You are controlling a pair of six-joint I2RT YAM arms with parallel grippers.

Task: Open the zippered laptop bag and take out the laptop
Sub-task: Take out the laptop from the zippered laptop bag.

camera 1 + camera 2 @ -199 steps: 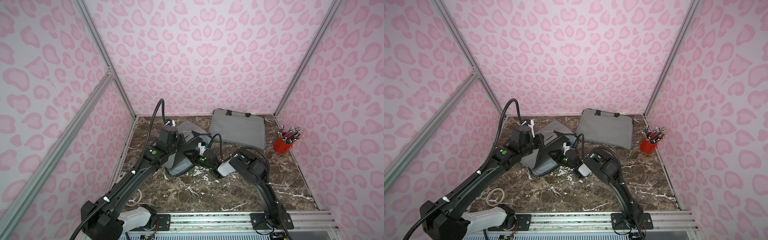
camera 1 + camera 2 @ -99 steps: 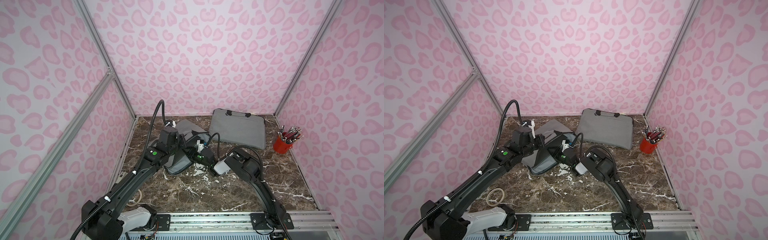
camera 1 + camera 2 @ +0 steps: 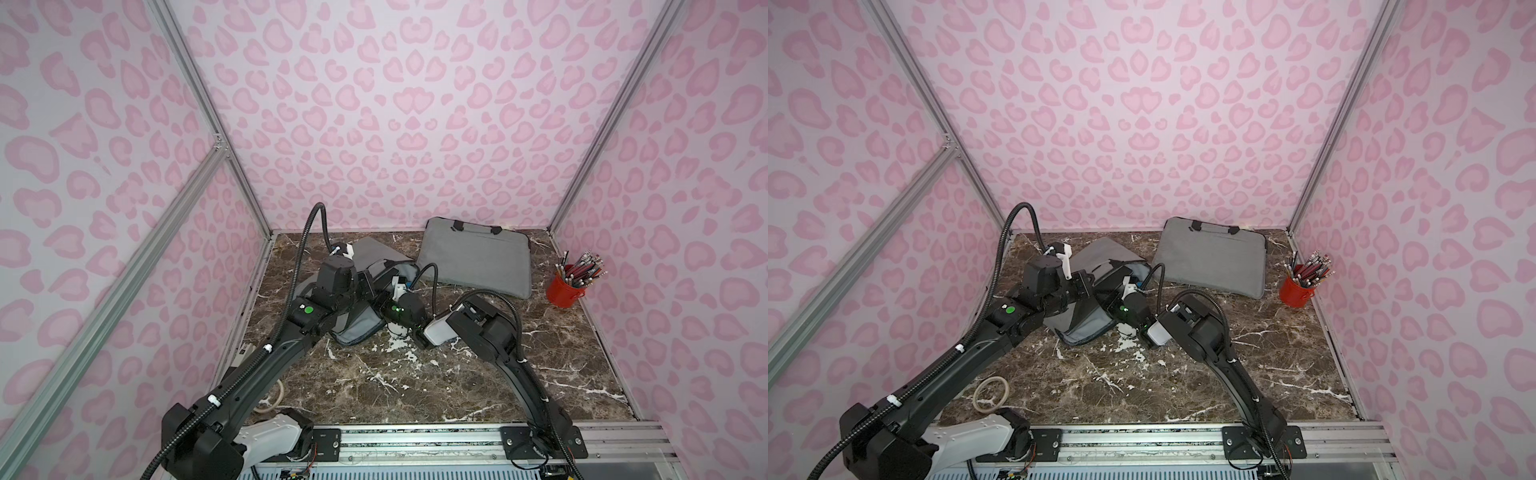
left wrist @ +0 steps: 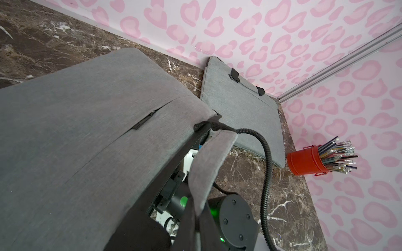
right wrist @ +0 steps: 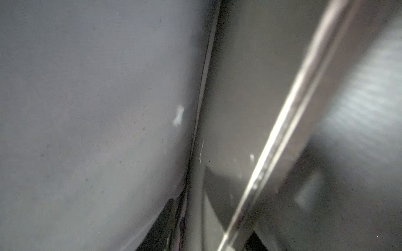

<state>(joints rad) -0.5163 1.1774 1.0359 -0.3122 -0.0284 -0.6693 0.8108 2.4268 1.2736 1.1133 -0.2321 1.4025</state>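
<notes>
1. Left fingers (image 3: 1082, 286) are clamped on the bag's (image 3: 374, 252) upper flap, holding it raised.
2. Right fingers are hidden inside the bag's mouth; open or closed, I cannot tell.
3. On the worktop's (image 3: 415, 386) left rear lies the bag, near a second bag (image 3: 478, 257).
4. Inside it the laptop (image 5: 282, 130) shows a bright edge, blurred.

Front marble (image 3: 415, 386) open, second grey bag (image 3: 473, 262) blocking the back — pencil cup (image 3: 565, 289) right
</notes>
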